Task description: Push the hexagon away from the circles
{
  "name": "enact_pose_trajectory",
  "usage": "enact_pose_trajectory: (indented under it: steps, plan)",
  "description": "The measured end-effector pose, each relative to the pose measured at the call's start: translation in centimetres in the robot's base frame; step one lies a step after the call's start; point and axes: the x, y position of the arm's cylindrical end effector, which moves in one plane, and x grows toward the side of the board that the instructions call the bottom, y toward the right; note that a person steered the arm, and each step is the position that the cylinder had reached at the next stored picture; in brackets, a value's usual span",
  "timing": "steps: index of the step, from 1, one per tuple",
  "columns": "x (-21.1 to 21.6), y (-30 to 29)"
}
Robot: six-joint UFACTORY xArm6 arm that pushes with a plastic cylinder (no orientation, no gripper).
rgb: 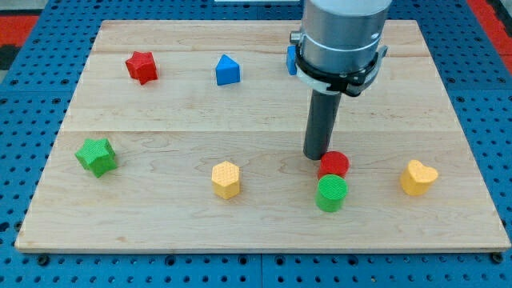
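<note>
The yellow hexagon (226, 178) lies at the lower middle of the wooden board (160, 136). The red circle (334, 165) and the green circle (331, 193) sit touching each other to its right, the green one nearer the view's bottom. My tip (314, 155) rests on the board just left of the red circle, touching or nearly touching its upper left edge. The hexagon is well to the left of the tip.
A red star (142, 66) and a blue house-shaped block (227, 70) lie near the top. A blue block (291, 60) is partly hidden behind the arm. A green star (96, 155) is at the left, a yellow heart (418, 177) at the right.
</note>
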Motion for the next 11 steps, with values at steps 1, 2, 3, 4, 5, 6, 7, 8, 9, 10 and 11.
enact_pose_trajectory:
  steps: [1, 2, 3, 4, 5, 6, 7, 8, 9, 10, 11]
  plan:
    - [1.3, -5.2]
    - [3.0, -3.3]
    - [2.6, -1.4]
    - [4.5, -3.7]
    - [5.5, -9.2]
    - [4.8, -13.5]
    - [4.6, -15.2]
    - [5.2, -19.1]
    - [7.9, -23.3]
    - [11.6, -23.4]
    - [10.2, -19.3]
